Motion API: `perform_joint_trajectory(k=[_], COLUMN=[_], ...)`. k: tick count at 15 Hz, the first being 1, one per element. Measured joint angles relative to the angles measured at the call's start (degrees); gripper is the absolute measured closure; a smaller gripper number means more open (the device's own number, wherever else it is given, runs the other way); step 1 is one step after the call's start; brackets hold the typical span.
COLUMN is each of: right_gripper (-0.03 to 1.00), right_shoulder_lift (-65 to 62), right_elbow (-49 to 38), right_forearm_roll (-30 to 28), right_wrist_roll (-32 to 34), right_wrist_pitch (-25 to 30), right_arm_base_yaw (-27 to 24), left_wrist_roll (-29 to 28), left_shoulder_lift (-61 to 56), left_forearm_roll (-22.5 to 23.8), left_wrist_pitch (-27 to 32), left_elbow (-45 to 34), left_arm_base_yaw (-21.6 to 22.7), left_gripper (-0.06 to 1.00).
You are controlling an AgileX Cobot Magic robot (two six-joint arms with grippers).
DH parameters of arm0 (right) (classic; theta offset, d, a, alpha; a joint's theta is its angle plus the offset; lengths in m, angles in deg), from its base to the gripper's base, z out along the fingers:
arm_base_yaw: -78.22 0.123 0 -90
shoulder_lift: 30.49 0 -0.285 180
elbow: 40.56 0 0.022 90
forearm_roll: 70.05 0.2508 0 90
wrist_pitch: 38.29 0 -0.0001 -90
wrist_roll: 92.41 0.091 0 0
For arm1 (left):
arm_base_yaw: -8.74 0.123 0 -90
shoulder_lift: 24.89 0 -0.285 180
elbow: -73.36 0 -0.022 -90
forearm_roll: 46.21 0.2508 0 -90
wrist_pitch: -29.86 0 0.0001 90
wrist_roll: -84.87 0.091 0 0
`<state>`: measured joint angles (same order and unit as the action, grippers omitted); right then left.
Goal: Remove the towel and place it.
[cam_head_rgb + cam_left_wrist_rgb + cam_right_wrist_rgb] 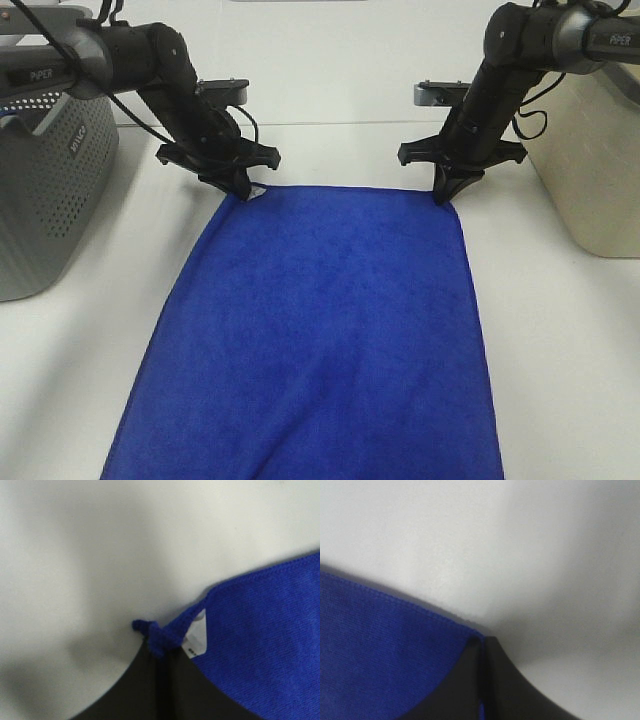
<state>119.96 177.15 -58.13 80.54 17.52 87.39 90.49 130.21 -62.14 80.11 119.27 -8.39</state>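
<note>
The royal-blue towel lies spread flat on the white table, running from the two grippers down to the near edge. My left gripper is shut on its far left corner, where the small white tag shows; the pinched corner also shows in the left wrist view. My right gripper is shut on the far right corner, which also shows in the right wrist view. Both corners sit at or just above the table.
A grey perforated basket stands at the left edge. A beige bin stands at the right edge. White table lies behind the grippers and on both sides of the towel.
</note>
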Motion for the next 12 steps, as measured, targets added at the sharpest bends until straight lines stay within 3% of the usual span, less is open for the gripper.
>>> perform_joint_trajectory(k=[2,5,6,12], right_gripper=[0.95,0.95,0.95,0.95], right_shoulder_lift=[0.0,0.8,1.3,1.4], right_elbow=[0.0,2.1,4.2,6.4], right_forearm_roll=[-0.1,-1.4,-2.1,-1.7], right_wrist_roll=[-0.5,-6.6,-11.9,-16.2], right_wrist_pitch=[-0.3,-4.2,-8.5,-22.7], right_arm_base_yaw=[0.0,0.0,0.1,0.1], left_wrist_roll=[0.2,0.2,0.3,0.3], left_shoulder_lift=[0.1,0.3,0.3,0.4], left_forearm_roll=[0.7,2.6,4.1,12.1], left_wrist_pitch=[-0.7,-5.4,-10.7,-22.7], left_elbow=[0.0,0.0,0.0,2.1], left_arm_base_yaw=[0.0,0.0,0.0,0.0], left_gripper=[0.94,0.94,0.94,0.94])
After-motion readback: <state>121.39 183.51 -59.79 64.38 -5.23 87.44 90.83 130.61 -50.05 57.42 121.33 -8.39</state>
